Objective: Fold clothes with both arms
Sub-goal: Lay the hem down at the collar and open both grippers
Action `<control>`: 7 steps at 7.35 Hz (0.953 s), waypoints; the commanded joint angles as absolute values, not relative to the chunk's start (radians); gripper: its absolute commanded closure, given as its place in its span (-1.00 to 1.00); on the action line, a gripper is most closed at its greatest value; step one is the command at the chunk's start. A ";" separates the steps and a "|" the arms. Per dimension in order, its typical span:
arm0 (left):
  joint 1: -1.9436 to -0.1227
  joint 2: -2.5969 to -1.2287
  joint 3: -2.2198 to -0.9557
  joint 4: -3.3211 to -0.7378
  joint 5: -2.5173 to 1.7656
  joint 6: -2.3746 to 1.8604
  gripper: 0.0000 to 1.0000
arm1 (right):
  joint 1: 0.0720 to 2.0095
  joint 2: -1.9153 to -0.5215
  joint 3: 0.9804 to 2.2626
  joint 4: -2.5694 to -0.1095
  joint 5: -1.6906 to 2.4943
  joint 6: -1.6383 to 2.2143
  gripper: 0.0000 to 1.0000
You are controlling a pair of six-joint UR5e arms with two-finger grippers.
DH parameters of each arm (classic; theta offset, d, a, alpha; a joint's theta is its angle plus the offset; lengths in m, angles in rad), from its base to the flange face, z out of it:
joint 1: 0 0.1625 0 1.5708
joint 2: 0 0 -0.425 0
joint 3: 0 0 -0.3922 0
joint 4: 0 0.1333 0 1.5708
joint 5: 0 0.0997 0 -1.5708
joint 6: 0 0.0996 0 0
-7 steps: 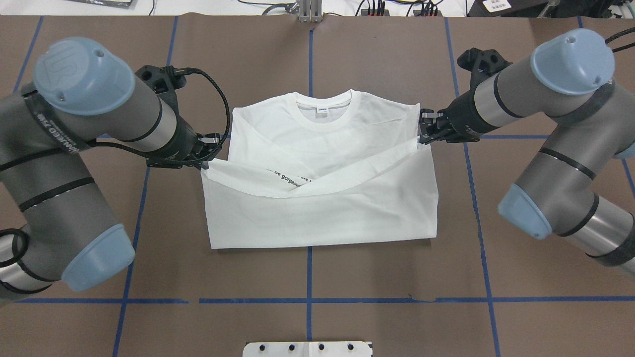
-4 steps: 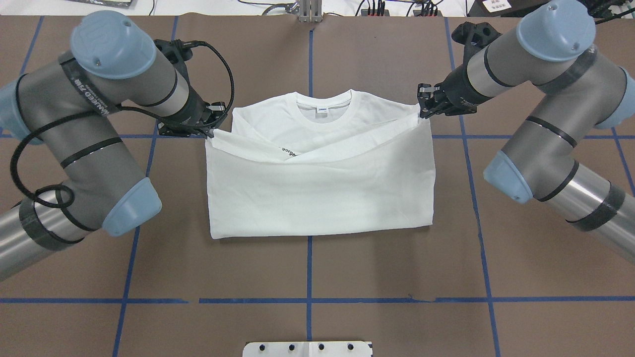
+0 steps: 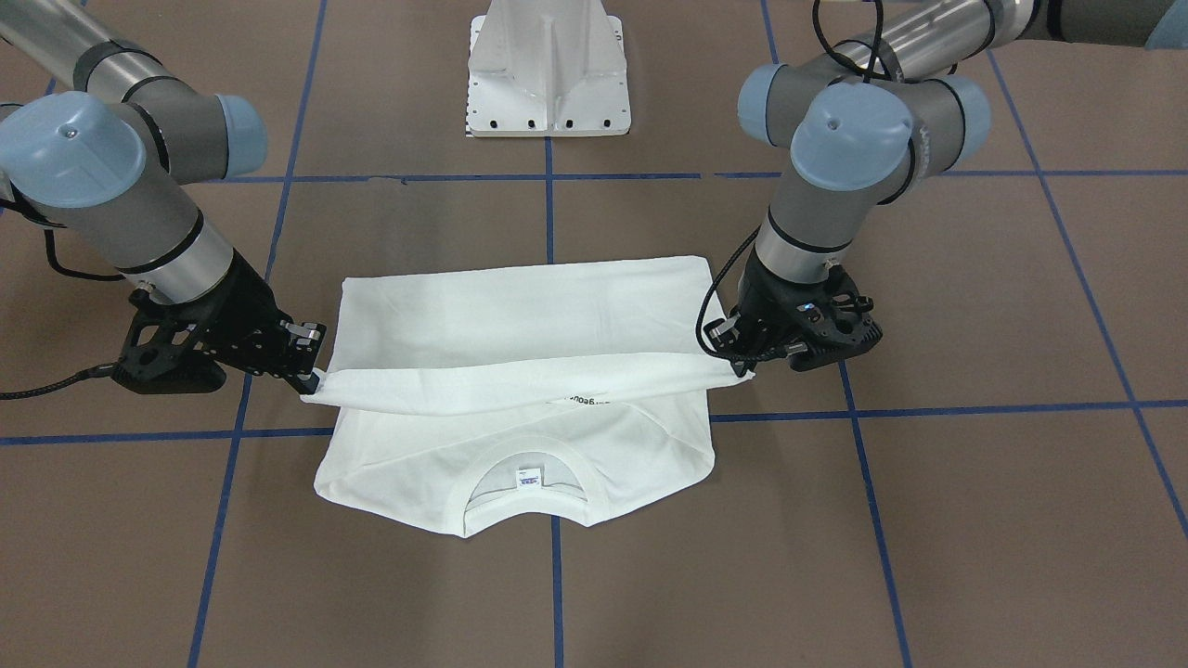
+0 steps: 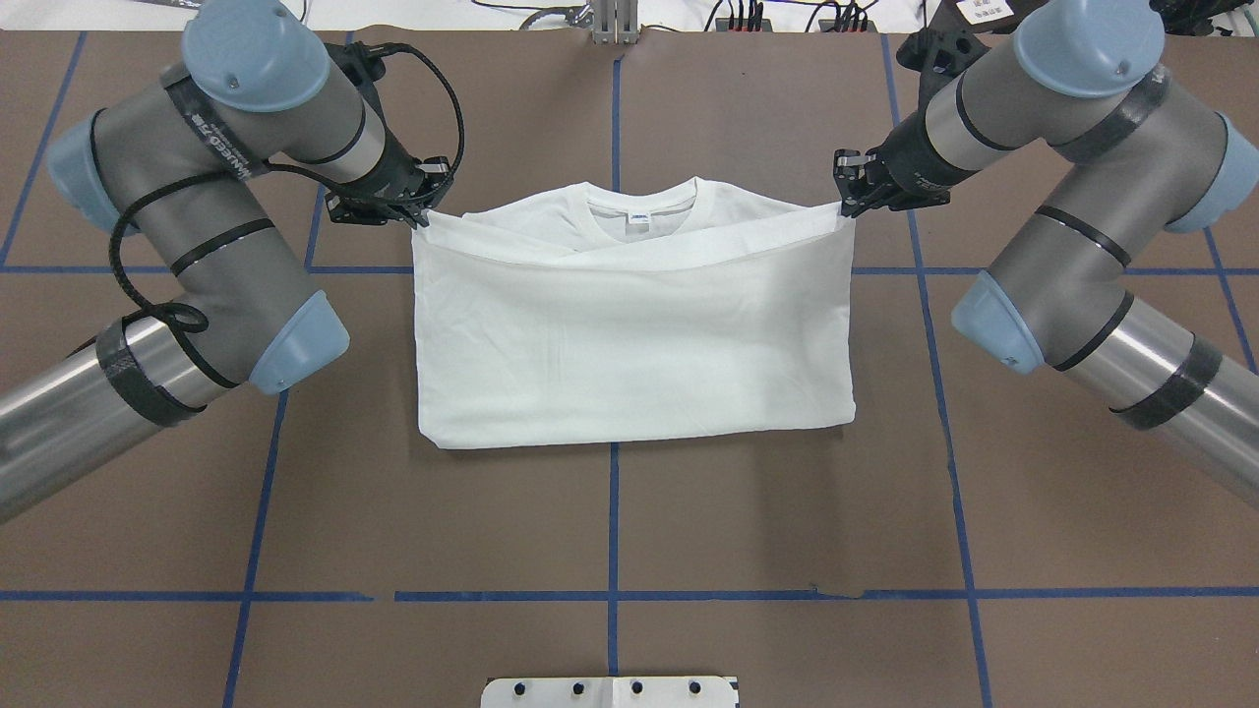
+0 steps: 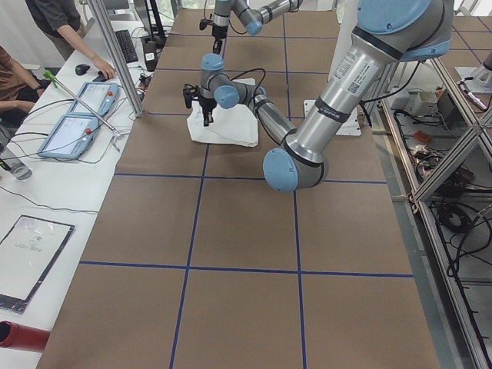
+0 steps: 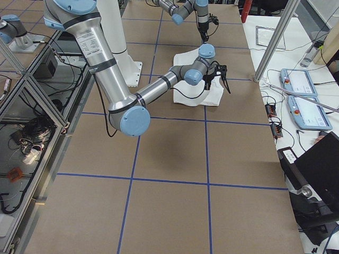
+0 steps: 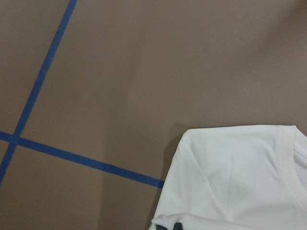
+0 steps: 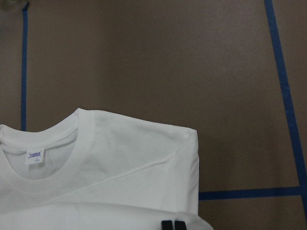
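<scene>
**Entry: hem-to-collar fold, nearly closed, not yet laid down**

Left black two-finger gripper [image 4: 418,212]: clamped on one hem corner of the white long-sleeved cotton T-shirt [image 4: 629,334], beside the shoulder on the robot's left.

Right black two-finger gripper [image 4: 846,205]: pinched on the opposite hem corner. In the right wrist view its fingertips [image 8: 172,225] are seen pressed together over a roll of cloth.

Held hem edge: stretched between the two grippers. In the front-facing view it is seen raised well off the layer beneath. It hangs across the chest just short of the ribbed crew neck [image 4: 641,197], so the neck and the small white-blue label [image 4: 639,215] are left uncovered. A sliver of black text [image 3: 580,400] shows under the edge.

T-shirt: placed at the middle of the brown paper-covered table [image 4: 787,531], across the central blue tape line [image 4: 613,531], with the creased edge flat on the side nearest the robot. The white metal pedestal base [image 3: 548,74] stands well apart from it.

Done, as judged: no sleeve projects past the outline, so the sleeves appear tucked in, and the lower half has been doubled over the upper.

Left, as judged: the hem is to be set down at the shoulders and both corners let go. Whether a further fold is intended cannot be told.
</scene>
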State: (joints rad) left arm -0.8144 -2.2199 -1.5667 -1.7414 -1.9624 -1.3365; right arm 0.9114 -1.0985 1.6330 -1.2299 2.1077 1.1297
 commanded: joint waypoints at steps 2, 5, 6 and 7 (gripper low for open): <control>-0.834 -2.240 -1.474 -1.821 -1.962 -1.339 1.00 | 0.934 -1.092 1.594 -1.227 2.108 1.100 1.00; -0.841 -2.240 -1.424 -1.868 -1.960 -1.335 1.00 | 0.937 -1.057 1.553 -1.233 2.108 1.103 1.00; -0.847 -2.240 -1.419 -1.868 -1.960 -1.336 1.00 | 0.937 -1.055 1.539 -1.227 2.108 1.101 1.00; -0.847 -2.240 -1.416 -1.876 -1.960 -1.339 1.00 | 0.937 -1.054 1.536 -1.227 2.108 1.101 1.00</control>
State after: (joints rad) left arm -0.8443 -2.2394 -1.4216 -1.8689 -1.9605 -1.3364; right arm 0.9371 -1.0589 1.5462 -1.2290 2.1077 1.1018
